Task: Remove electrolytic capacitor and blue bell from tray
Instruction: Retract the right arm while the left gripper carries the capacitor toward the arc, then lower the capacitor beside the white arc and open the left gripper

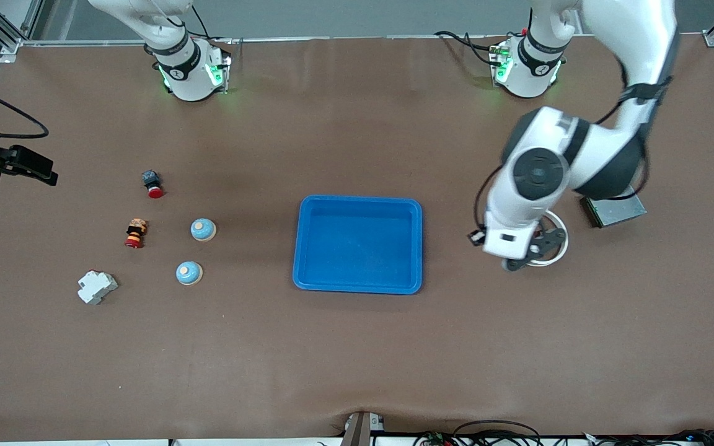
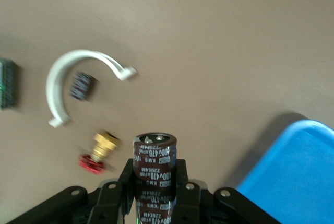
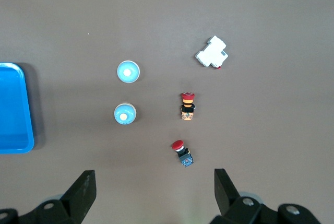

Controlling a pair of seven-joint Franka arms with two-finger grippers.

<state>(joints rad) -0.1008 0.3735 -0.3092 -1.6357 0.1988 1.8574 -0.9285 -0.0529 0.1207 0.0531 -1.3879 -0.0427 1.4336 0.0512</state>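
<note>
A dark brown capacitor (image 2: 154, 161) with white print stands upright between the fingers of my left gripper (image 2: 154, 176), which is shut on it. That gripper (image 1: 527, 253) is over the table between the blue tray (image 1: 357, 286) and a white ring; in the front view the arm hides the capacitor. Two blue dome bells (image 1: 202, 229) (image 1: 189, 272) sit toward the right arm's end of the table. In the right wrist view the bells (image 3: 128, 71) (image 3: 124, 114) lie well ahead of my right gripper (image 3: 155, 187). My right gripper (image 1: 33, 167) is open, empty, and high by the table's end.
A white open ring (image 1: 559, 240), a small dark part (image 2: 82, 85), a brass and red connector (image 2: 99, 153) and a green-edged board (image 1: 612, 210) lie by the left gripper. Two red push buttons (image 1: 154, 184) (image 1: 136, 233) and a white breaker (image 1: 96, 287) lie near the bells.
</note>
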